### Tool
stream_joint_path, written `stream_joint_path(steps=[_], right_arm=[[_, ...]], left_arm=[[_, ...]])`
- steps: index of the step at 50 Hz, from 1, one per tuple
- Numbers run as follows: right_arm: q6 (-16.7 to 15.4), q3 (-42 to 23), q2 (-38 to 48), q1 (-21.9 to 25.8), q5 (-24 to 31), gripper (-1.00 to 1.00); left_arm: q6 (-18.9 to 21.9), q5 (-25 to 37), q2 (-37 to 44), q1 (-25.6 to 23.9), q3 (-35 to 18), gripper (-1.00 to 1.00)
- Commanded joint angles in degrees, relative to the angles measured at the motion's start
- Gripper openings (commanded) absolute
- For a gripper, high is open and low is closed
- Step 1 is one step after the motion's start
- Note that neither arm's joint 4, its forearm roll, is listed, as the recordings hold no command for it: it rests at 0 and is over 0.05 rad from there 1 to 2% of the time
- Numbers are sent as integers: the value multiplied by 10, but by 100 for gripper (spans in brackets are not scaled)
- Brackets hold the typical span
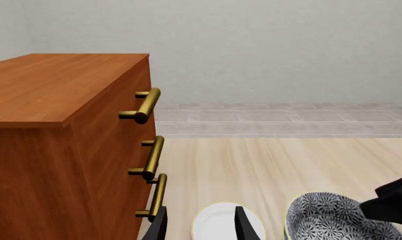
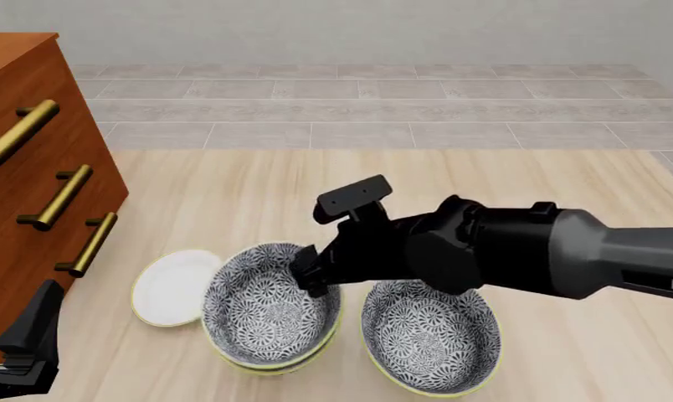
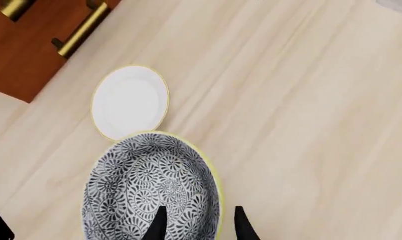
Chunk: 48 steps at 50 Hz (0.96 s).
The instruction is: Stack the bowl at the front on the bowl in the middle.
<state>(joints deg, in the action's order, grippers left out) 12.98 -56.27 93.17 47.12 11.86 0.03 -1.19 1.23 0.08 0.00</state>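
Two patterned bowls sit one inside the other at the lower middle of the front view, so I think the bowl at the front (image 2: 272,297) now rests in the bowl in the middle (image 2: 275,362), and my right gripper (image 2: 310,276) has let go, its fingers open astride the top bowl's rim. One more bowl (image 2: 430,335) sits just to the right, a white plate (image 2: 176,286) touches the stack on the left, and the brown drawer chest (image 2: 29,176) stands at the left edge, none of them blocking me. My left gripper (image 1: 199,224) waits low at the left with fingers spread and holding nothing.
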Motion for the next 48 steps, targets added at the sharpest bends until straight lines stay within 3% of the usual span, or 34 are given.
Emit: stream_joint_path(steps=[1, 19, 48], right_arm=[[-2, -5, -10, -1, 10, 100], [-32, -26, -110, -12, 86, 100], [-76, 38, -357, -56, 207, 100]], left_arm=[[0, 2, -1, -1, -1, 100], [0, 3, -2, 0, -1, 100], [0, 2, -1, -1, -1, 100]])
